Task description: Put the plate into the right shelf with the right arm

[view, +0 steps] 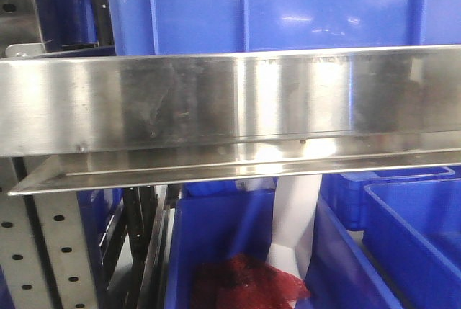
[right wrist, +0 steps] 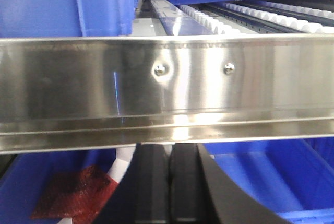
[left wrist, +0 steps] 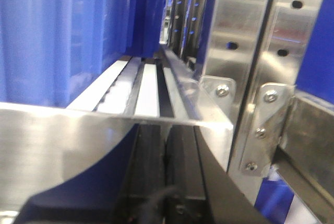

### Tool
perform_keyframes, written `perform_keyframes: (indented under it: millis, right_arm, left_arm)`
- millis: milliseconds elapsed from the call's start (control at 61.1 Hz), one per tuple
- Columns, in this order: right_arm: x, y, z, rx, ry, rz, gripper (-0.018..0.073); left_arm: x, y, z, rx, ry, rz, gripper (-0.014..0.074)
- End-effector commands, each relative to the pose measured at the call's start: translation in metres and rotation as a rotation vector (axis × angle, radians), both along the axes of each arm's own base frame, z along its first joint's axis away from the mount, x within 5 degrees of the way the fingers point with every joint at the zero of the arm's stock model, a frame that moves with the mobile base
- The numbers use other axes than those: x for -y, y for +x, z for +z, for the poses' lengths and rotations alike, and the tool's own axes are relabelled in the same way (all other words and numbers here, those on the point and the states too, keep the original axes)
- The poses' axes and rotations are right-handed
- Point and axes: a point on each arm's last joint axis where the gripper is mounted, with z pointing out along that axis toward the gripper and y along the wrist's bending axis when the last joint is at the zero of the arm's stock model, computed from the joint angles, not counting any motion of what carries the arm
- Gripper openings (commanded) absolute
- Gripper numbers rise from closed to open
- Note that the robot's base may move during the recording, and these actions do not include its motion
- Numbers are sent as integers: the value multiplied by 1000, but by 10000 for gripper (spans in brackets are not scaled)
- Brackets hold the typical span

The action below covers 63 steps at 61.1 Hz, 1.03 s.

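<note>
No plate shows clearly in any view. My right gripper is shut and empty, its black fingers pressed together just below the steel front rail of the shelf. My left gripper is also shut and empty, its tips in front of a steel rail beside a shelf upright. A white strip-like object hangs into a blue bin next to a red mesh item. I cannot tell what the white object is. It also shows in the right wrist view.
A wide steel rail crosses the front view, with a large blue bin on the level above. Roller tracks and blue bins sit behind the rail. More blue bins lie lower right. A perforated post stands lower left.
</note>
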Motion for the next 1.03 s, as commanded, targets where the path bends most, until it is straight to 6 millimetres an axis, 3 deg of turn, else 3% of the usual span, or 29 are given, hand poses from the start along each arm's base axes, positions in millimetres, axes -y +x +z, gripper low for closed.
perform_keyframes:
  millis: [0, 1016]
  right_arm:
    - [0, -1, 14, 145, -8, 0, 51]
    - [0, -1, 16, 172, -8, 1, 51]
  left_arm:
    - [0, -1, 6, 95, -5, -5, -47]
    - [0, -1, 6, 95, -5, -5, -47]
